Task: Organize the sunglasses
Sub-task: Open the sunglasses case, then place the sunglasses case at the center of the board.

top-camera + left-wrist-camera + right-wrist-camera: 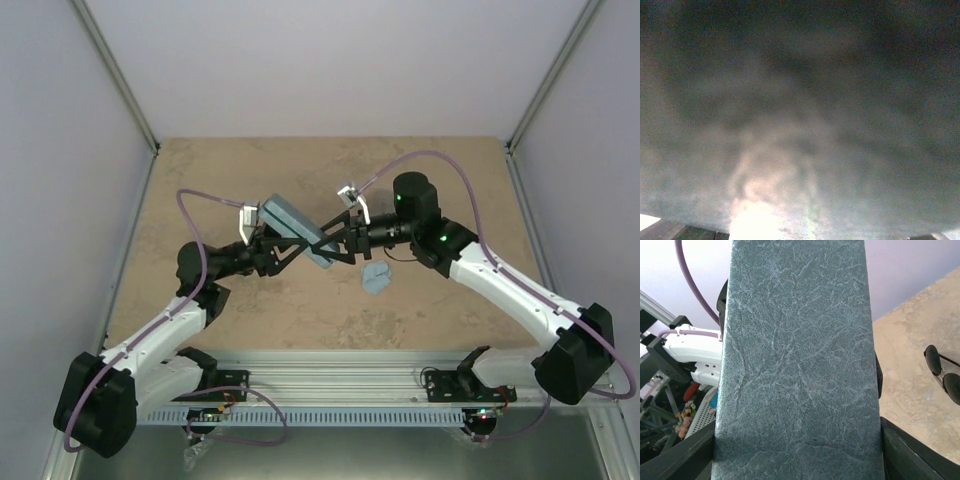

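A blue-grey case [298, 231] is held tilted above the middle of the table between both grippers. My left gripper [276, 244] grips its left end, and my right gripper [332, 240] grips its right end. In the right wrist view the case [797, 355] fills the middle of the frame, with a black finger [685, 457] pressed against each side. The black oval-lens sunglasses [943, 374] lie on the table at that view's right edge. The left wrist view shows only a blurred grey surface [800, 120] close to the lens. The red-framed pair is out of view.
A crumpled light blue cloth [377, 277] lies on the tan table [450, 180] just below my right gripper. Pale walls close in the table at the back and both sides. A metal rail [340, 375] runs along the near edge.
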Tool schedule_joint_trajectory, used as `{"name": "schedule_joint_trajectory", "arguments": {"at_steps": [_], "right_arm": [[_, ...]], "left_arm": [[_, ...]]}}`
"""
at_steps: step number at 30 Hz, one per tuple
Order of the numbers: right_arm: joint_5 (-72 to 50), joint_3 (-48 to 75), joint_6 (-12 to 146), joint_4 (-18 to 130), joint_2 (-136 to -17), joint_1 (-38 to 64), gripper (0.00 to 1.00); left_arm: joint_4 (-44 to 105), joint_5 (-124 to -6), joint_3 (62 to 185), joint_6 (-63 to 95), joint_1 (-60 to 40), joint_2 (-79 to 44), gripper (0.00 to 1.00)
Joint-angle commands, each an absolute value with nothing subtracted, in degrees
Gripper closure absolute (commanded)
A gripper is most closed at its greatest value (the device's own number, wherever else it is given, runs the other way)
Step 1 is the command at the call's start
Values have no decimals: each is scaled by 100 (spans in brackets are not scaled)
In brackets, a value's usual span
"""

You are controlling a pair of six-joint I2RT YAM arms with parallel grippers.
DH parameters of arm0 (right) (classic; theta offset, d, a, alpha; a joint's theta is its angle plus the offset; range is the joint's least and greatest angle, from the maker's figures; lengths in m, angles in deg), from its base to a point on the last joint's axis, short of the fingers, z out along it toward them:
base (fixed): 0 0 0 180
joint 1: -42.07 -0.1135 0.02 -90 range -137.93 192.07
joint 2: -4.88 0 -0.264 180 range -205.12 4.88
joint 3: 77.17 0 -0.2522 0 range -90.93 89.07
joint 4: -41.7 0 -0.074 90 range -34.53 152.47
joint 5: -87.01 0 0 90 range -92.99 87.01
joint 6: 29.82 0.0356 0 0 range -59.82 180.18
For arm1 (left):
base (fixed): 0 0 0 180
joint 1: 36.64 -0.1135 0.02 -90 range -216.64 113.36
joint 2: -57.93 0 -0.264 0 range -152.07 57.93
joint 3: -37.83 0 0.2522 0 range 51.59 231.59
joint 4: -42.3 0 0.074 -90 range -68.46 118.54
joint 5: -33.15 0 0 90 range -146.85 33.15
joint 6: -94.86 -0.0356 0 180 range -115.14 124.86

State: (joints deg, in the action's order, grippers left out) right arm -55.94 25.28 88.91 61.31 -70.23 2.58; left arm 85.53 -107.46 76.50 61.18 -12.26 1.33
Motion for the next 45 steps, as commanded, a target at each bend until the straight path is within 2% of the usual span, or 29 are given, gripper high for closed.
{"name": "schedule_joint_trajectory", "arguments": {"at_steps": [1,8,28,31,35,39,45], "right_arm": [[-4163,2719,9633,5881,-6697,1140,50],[-3619,2935,9969,5829,-6401,1317,54],[-2349,3141,10096,6145,-5774,1381,53],[-2770,3071,9766,6026,-5769,1381,49],[-3148,2987,9175,5931,-5637,1377,38],[-4271,2958,8601,5613,-5590,1364,27],[-5032,2897,8133,5282,-5782,1173,23]], "left_arm": [[9472,-11248,7808,5804,-1317,572,46],[9406,-11244,7793,5749,-1317,603,47],[8946,-11070,7839,5512,-1317,672,48],[8890,-11051,7844,5493,-1318,686,48],[8710,-10977,7871,5414,-1317,702,47],[8573,-10939,7922,5398,-1317,676,46],[8603,-11035,7991,5506,-1317,545,46]]}}
